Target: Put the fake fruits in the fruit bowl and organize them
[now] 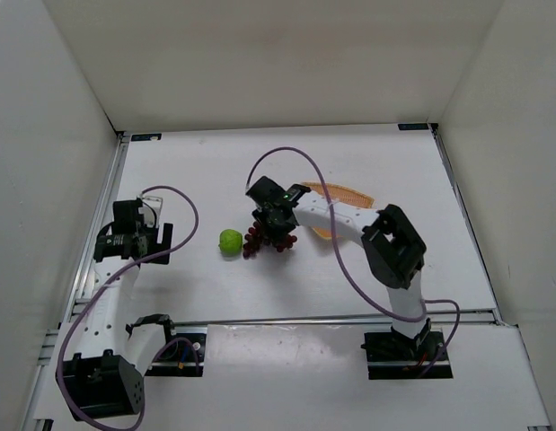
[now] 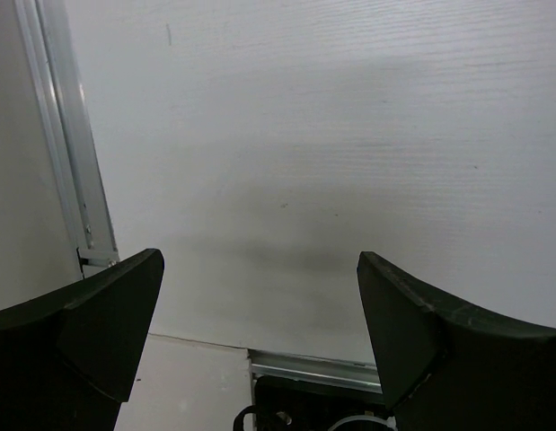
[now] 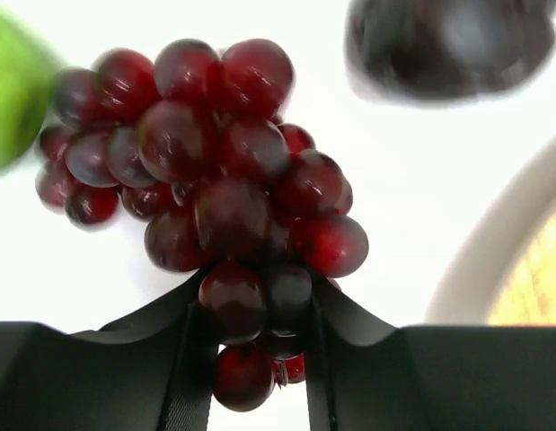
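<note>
My right gripper is shut on the near end of the dark red grape bunch at the middle of the table. In the right wrist view the grapes sit clamped between my gripper's fingers. The lime-green fruit lies just left of the bunch, and it shows at the left edge of the right wrist view. The dark purple-black fruit is blurred beyond the grapes. The wicker fruit bowl lies behind my right arm, partly hidden. My left gripper is open and empty.
White walls enclose the table on three sides. An aluminium rail runs along the left edge beside my left gripper. A purple cable loops above my right arm.
</note>
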`<action>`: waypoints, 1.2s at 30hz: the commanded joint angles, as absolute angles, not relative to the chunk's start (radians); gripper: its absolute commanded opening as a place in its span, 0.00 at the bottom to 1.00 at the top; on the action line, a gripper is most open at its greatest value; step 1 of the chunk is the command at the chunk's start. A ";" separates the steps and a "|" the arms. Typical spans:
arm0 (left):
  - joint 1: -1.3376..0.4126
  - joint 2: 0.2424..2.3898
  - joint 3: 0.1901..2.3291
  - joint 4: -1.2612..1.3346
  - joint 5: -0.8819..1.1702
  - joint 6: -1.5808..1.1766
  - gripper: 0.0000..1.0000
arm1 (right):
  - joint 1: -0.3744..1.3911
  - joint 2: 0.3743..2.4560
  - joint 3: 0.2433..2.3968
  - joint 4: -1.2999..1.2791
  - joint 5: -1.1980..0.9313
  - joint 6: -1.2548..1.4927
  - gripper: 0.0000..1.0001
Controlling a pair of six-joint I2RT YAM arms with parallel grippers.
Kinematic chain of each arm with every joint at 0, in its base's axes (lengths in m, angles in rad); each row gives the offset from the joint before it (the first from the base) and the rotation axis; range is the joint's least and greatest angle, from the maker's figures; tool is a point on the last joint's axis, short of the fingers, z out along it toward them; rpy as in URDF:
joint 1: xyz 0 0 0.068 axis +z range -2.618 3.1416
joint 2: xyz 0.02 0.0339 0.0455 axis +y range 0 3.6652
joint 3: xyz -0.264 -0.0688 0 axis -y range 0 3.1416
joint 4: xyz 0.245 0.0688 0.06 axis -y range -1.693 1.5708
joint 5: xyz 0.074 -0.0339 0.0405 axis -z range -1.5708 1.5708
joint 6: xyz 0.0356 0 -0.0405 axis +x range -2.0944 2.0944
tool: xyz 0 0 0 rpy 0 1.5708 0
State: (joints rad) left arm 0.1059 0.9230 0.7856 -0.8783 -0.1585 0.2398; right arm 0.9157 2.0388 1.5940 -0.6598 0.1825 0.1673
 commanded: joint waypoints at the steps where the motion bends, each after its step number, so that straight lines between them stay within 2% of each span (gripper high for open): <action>1: 0.080 0.937 0.844 -0.882 -0.055 0.308 1.00 | 0.908 1.827 1.554 -0.626 0.173 0.205 0.24; 4: 0.023 0.989 0.887 -0.902 -0.026 0.321 1.00 | 0.871 1.672 1.491 -0.608 0.202 0.258 0.24; 8: -0.087 1.078 0.946 -0.913 -0.024 0.330 1.00 | 0.726 1.505 1.411 -0.598 0.235 0.340 0.24; 12: -0.210 1.176 1.052 -0.913 -0.025 0.307 1.00 | 0.583 1.494 1.359 -0.598 0.259 0.351 0.24; 15: -0.306 1.270 1.130 -0.913 -0.025 0.281 1.00 | 0.505 1.563 1.345 -0.609 0.207 0.327 0.25; 17: -0.351 1.337 1.161 -0.922 -0.025 0.281 1.00 | 0.468 1.627 1.354 -0.609 0.160 0.318 0.31; 18: -0.392 1.359 1.182 -0.922 -0.025 0.281 1.00 | 0.468 1.649 1.371 -0.609 0.150 0.318 0.36; 19: -0.412 1.379 1.192 -0.931 -0.025 0.281 1.00 | 0.456 1.670 1.384 -0.621 0.150 0.318 0.65; 20: -0.432 1.412 1.192 -0.931 -0.025 0.281 1.00 | 0.446 1.715 1.399 -0.630 0.150 0.318 0.78; 22: -0.486 1.446 1.192 -0.931 -0.034 0.290 1.00 | 0.446 1.758 1.457 -0.676 0.150 0.318 0.97; 23: -0.504 1.462 1.201 -0.931 -0.046 0.290 1.00 | 0.446 1.758 1.468 -0.687 0.161 0.318 1.00; 31: -0.604 1.635 1.232 -0.911 -0.055 0.321 1.00 | 0.446 1.605 1.454 -0.687 0.181 0.336 1.00; 36: -0.604 1.759 1.275 -0.865 -0.184 0.321 1.00 | 0.437 1.478 1.393 -0.687 0.202 0.345 1.00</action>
